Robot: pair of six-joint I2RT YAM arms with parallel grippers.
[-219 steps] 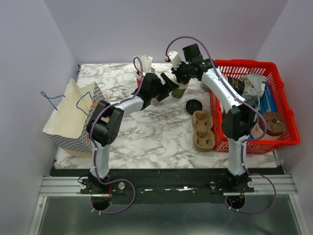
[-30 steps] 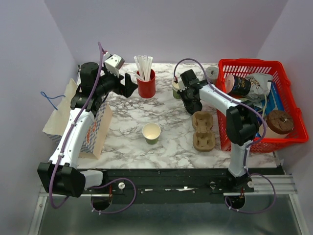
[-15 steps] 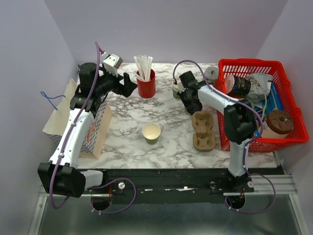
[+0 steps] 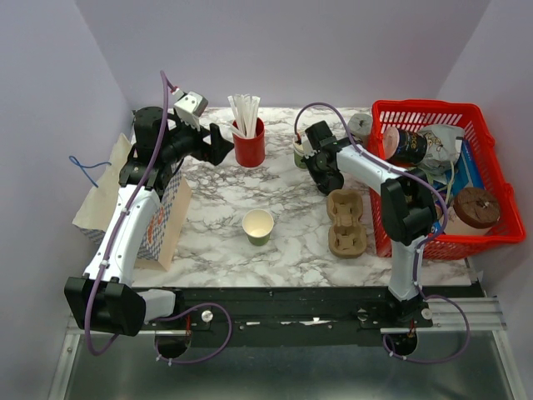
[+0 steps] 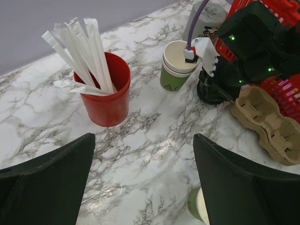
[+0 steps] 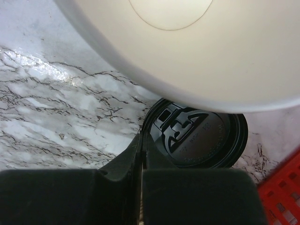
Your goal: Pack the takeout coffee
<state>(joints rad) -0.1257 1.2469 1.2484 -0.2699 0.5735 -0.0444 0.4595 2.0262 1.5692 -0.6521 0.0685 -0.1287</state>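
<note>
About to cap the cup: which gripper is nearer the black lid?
Right. The right gripper is on the black lid, jaws closed at its rim. The left gripper hangs open far off, left of the red straw cup.

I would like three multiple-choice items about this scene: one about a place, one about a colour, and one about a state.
1. Where is the black lid?
A. On top of a cup.
B. On the table, near the pulp tray.
C. Inside the basket.

2. What colour is the cup of straws?
A. Red.
B. Blue.
C. Green.

3. In what state is the left tool?
A. Shut on a straw.
B. Shut on a cup.
C. Open, holding nothing.

Answers:
1 B, because the right wrist view shows marble around the lid.
2 A, because its wall is red in the top and left wrist views.
3 C, because its fingers stand wide apart with only marble between them.
</note>
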